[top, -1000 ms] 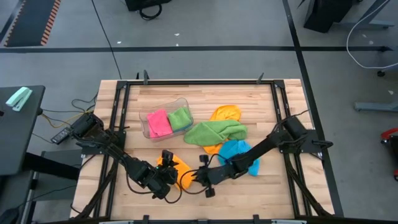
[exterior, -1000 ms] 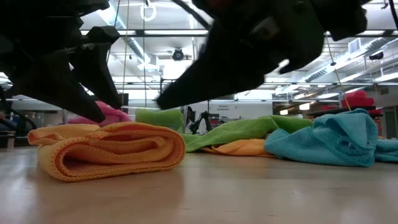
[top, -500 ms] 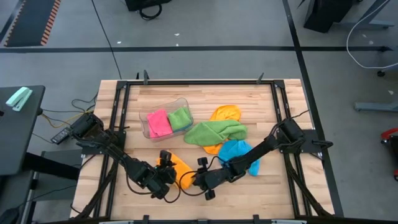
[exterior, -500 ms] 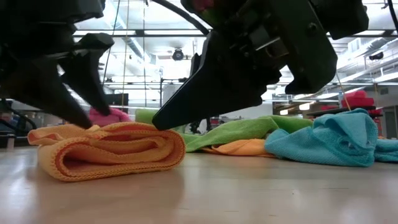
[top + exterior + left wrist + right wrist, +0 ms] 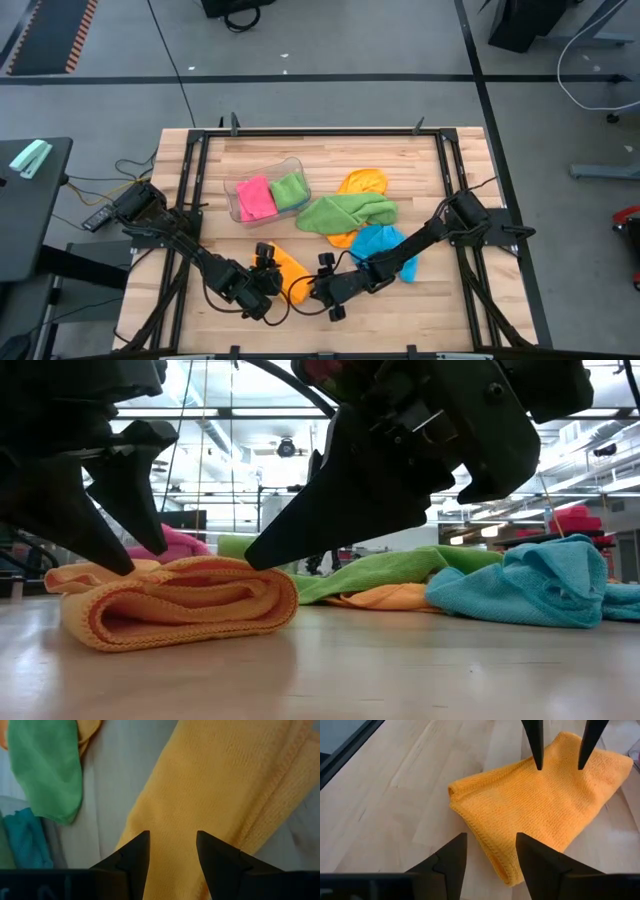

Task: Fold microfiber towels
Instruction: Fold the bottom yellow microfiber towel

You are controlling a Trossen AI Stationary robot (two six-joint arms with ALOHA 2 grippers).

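A folded orange microfiber towel (image 5: 289, 271) lies flat on the wooden table near its front edge, its rounded fold (image 5: 285, 600) facing right in the low view. My left gripper (image 5: 264, 272) stands open over the towel's left part, fingertips down on it. My right gripper (image 5: 312, 290) is open just right of the towel, slanting down toward it, one finger (image 5: 262, 553) right at the towel's top. Farther back lie a green towel (image 5: 350, 212), a second orange towel (image 5: 362, 182) and a blue towel (image 5: 385, 250). My left gripper sets its two open fingertips (image 5: 538, 764) on the top layer of the folded orange towel (image 5: 200, 785), slanting down from the table's left. Nothing is pinched between them. The towel lies flat on the table. My right gripper is at the towel's top by the fold (image 5: 270, 575); whether it touches, I cannot tell.
A clear plastic tub (image 5: 236, 190) at the back left holds a folded pink towel (image 5: 255, 198) and a folded green one (image 5: 289, 190). A black frame (image 5: 320, 132) runs around the tabletop. Bare wood shows in front of the towel (image 5: 330, 670).
My right gripper has tipped down and opened wider, bringing its finger to the orange towel's top. My left gripper's fingers have tipped down onto the towel. The towel has stayed where it was.
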